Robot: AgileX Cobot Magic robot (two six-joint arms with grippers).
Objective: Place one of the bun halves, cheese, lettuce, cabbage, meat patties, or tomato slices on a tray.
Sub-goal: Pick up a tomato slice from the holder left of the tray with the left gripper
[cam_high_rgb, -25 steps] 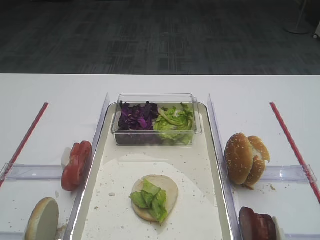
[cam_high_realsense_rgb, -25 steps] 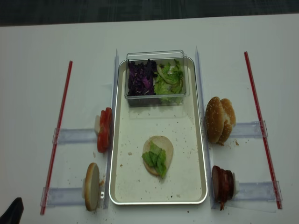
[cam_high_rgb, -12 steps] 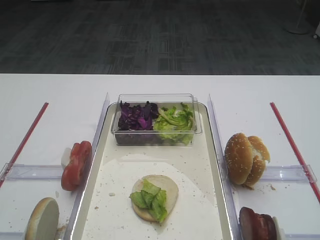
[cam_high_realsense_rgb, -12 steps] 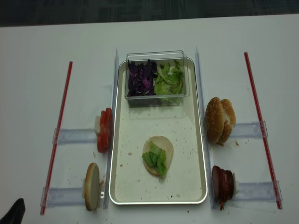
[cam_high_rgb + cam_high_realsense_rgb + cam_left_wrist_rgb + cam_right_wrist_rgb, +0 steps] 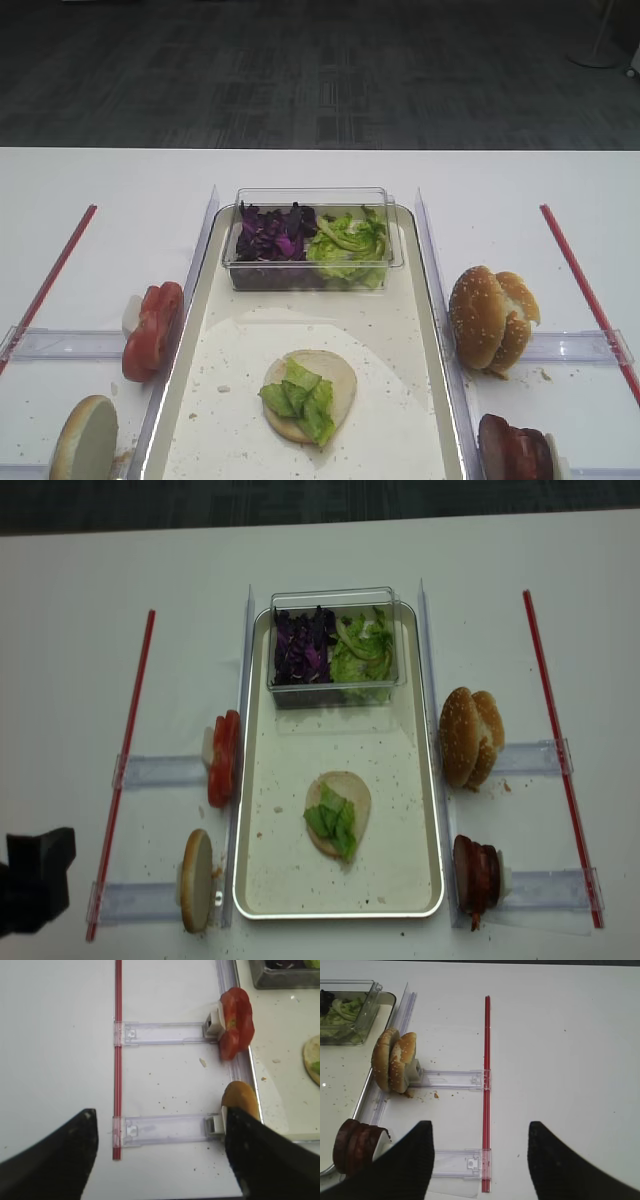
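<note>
On the silver tray (image 5: 441, 330) lies a pale bun half (image 5: 335, 375) with lettuce (image 5: 300, 395) on top. Left of the tray stand red tomato slices (image 5: 152, 330) and another bun half (image 5: 85, 440). Sesame bun halves (image 5: 490, 318) and dark meat patties (image 5: 515, 450) stand to its right. Cabbage (image 5: 272, 232) and more lettuce (image 5: 348, 242) fill a clear box. Cheese is out of view. My left gripper (image 5: 160, 1155) hangs open and empty over the table left of the bun half (image 5: 240, 1100). My right gripper (image 5: 480, 1160) is open and empty, right of the patties (image 5: 355, 1145).
The clear box (image 5: 335, 645) sits at the tray's far end. Clear plastic rails (image 5: 160, 772) hold the food upright on both sides. A red strip (image 5: 128, 760) runs down the left and another red strip (image 5: 555, 750) down the right. The left arm's black body (image 5: 35, 875) shows at the near left.
In the realsense view the left arm's black body has come further into the picture at the lower left corner. The food and tray have not moved.
</note>
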